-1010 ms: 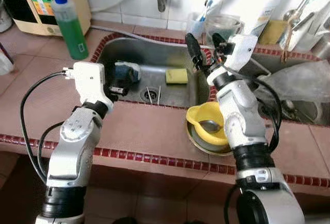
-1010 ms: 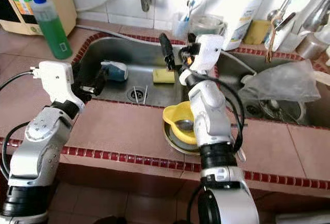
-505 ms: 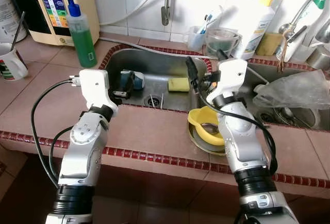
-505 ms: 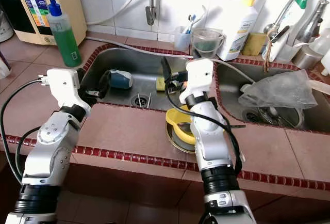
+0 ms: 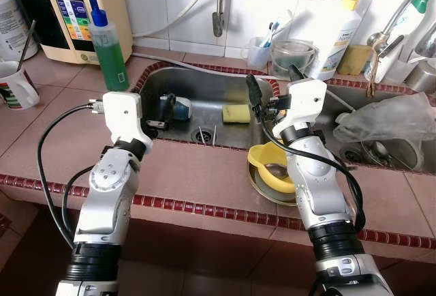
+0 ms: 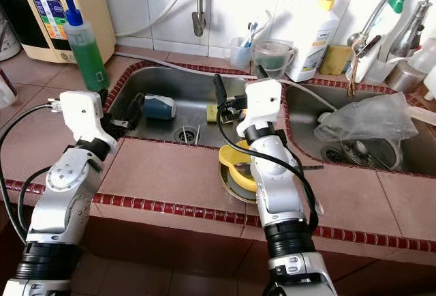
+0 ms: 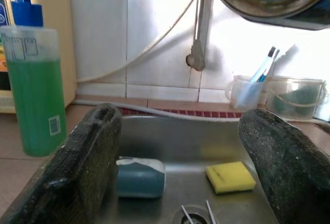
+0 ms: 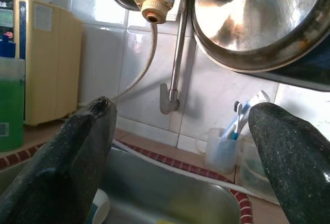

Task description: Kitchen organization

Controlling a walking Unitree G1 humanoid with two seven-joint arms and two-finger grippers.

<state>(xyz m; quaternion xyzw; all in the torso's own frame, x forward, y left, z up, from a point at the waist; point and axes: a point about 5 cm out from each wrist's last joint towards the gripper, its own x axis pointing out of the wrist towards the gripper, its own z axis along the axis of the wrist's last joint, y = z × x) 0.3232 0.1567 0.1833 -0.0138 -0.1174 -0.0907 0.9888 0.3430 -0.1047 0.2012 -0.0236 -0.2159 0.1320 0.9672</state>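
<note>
Steel sink [image 5: 204, 84] holds a yellow sponge [image 5: 236, 112] and blue cup [image 5: 176, 107]; left tool [image 5: 155, 113] and right tool [image 5: 271, 91] hover above, both wide, probably lining up a pick.

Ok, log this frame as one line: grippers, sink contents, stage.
left gripper: open, over left sink | right gripper: open, raised | sink: yellow sponge, blue cup lying | stage: nothing grasped
</note>
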